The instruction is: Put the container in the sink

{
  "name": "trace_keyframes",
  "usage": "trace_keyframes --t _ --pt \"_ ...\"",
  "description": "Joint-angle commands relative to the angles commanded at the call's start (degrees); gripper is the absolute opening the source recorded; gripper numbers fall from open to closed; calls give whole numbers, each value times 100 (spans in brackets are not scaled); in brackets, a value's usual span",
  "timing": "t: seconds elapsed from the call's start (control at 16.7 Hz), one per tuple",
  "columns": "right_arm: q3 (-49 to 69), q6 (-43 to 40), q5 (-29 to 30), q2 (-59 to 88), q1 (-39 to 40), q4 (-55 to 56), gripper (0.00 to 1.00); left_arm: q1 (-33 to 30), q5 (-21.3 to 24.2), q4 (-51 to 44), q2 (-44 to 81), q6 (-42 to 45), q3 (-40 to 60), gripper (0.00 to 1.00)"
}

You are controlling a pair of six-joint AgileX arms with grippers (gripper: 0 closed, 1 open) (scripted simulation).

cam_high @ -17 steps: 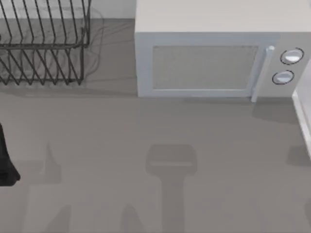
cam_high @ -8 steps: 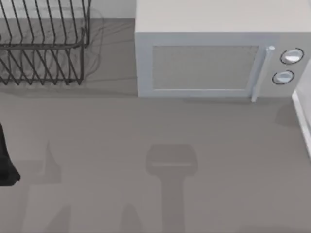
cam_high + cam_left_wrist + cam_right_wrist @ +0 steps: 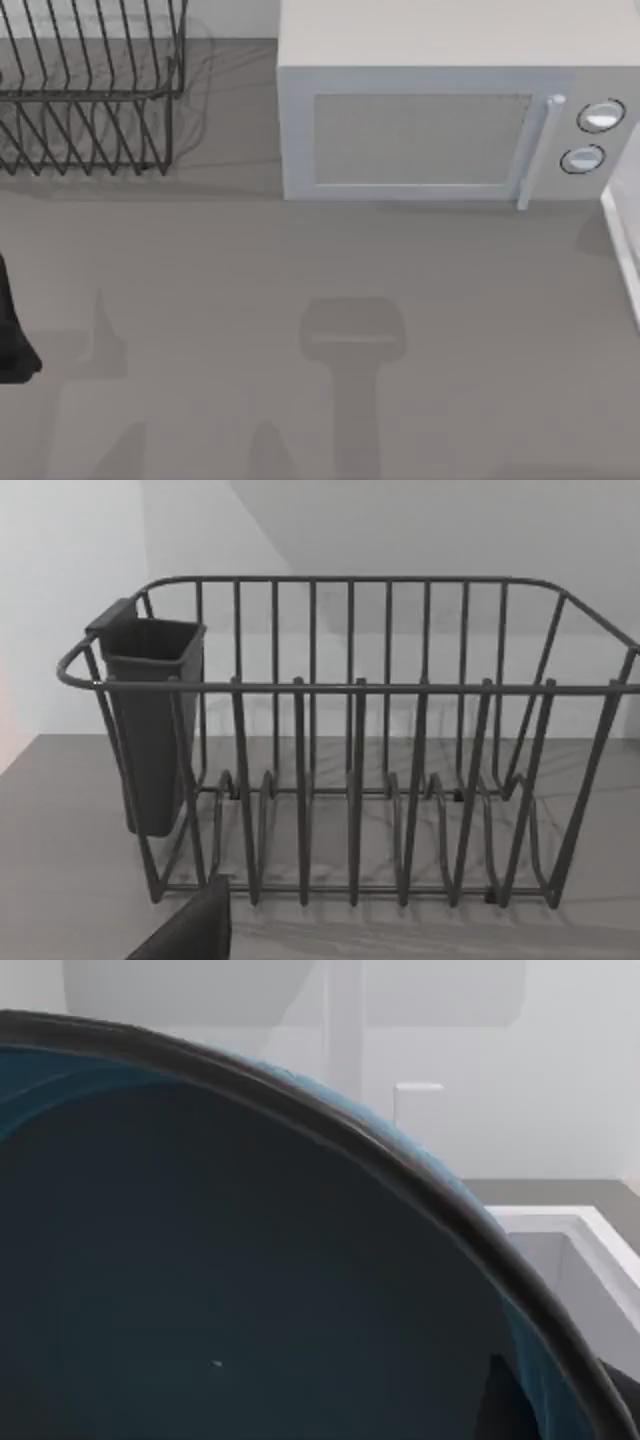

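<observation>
The container point(image 3: 230, 1260), a deep blue bowl with a dark rim, sits very close in the right wrist view. My right gripper point(image 3: 560, 1405) is shut on its rim, with one dark finger point(image 3: 503, 1400) inside the bowl. Beyond the rim lies the white sink point(image 3: 575, 1245), whose edge point(image 3: 624, 250) also shows at the table's far right in the top view. My left arm point(image 3: 12, 330) is parked at the table's left edge, and a dark part of the left gripper point(image 3: 190, 930) shows in front of the dish rack.
A white microwave point(image 3: 430, 110) stands at the back middle. A wire dish rack point(image 3: 90, 90) with a dark utensil cup point(image 3: 150, 720) stands at the back left. Bare grey tabletop point(image 3: 330, 270) lies in front of both.
A faint shadow at the table's right side has slid back toward the microwave. The left arm has not moved.
</observation>
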Motion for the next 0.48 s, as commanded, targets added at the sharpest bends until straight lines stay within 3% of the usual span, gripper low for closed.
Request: trace_keyframes --t 0.48 --pt "0 0 0 0 0 0 98 0 0 0 0 0 0 100"
